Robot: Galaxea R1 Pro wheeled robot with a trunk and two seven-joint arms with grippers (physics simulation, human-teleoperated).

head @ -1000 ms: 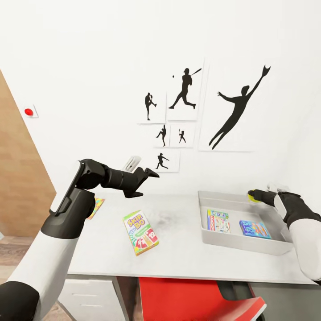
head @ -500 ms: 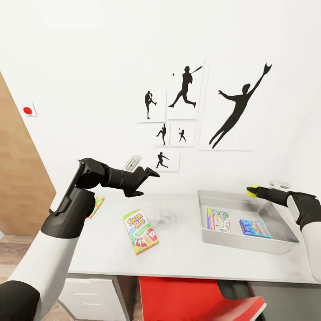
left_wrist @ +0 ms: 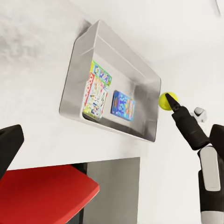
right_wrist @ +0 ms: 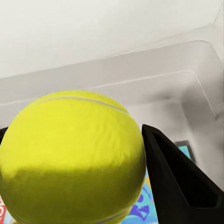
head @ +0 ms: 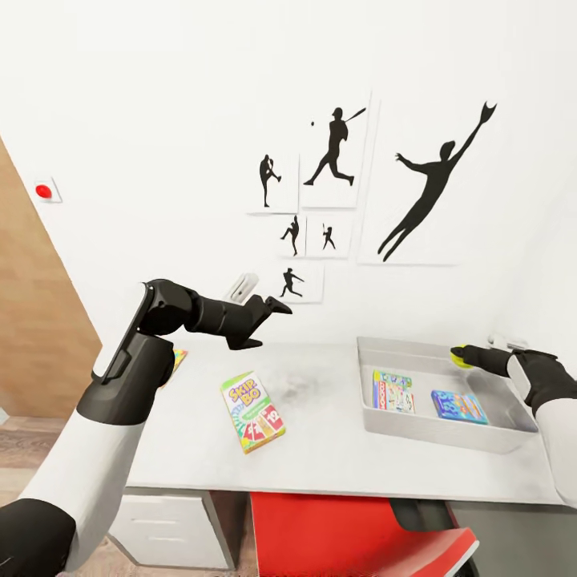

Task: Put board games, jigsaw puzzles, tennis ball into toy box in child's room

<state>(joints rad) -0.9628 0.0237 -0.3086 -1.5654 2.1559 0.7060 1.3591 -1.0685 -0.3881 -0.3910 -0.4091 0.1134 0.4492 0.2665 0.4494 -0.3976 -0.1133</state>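
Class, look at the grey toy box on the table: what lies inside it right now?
Inside the toy box lie two flat printed board games, one mainly blue. The right gripper holds the tennis ball above its far rim.

A red chair [head: 336,533] sits beneath, a red wall button [head: 42,191] above left.

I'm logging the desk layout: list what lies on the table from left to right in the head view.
Jigsaw puzzle → SKIP-BO board game → toy box holding a Monopoly board game, then a blue board game → tennis ball in the right gripper, above the box's far right corner.
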